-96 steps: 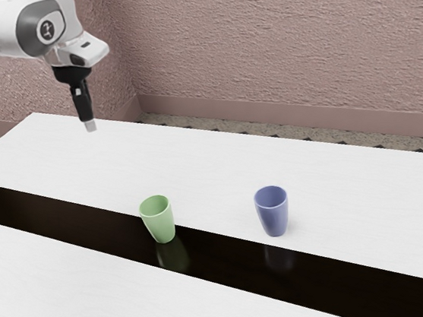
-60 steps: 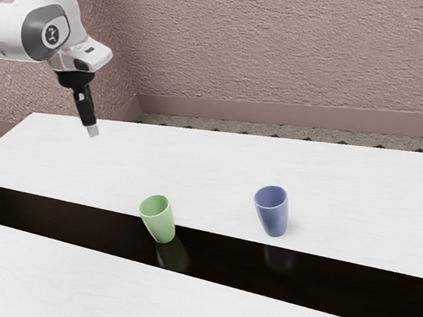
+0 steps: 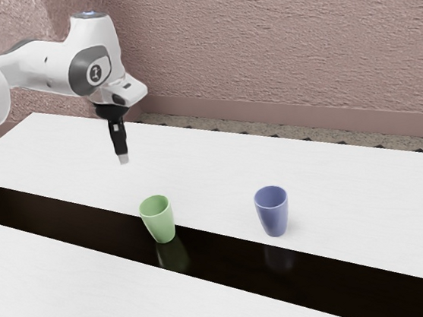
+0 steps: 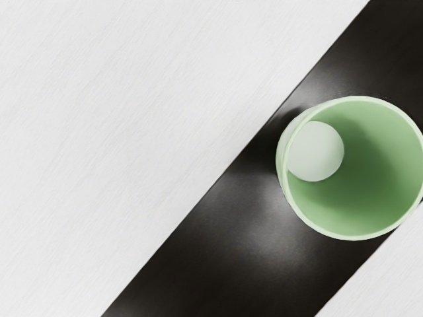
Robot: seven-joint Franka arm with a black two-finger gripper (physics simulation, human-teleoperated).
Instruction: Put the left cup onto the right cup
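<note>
- Light green plastic cup (image 3: 157, 218) (image 4: 350, 168): upright on the dark stripe of the white desk (image 3: 311, 162), midway between the near and far edges, well apart from the blue plastic cup (image 3: 272, 210).
- Step, as I judge it: approach. Centre over the green rim, descend straight, pinch one wall.
- Black gripper (image 3: 123, 157): above the cup towards the far edge, pointing down. Spread or pressed together, cannot tell.

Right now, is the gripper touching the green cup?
Apart. The exterior view shows the gripper hanging above the green cup and toward that view's left, with white table showing between them.
</note>
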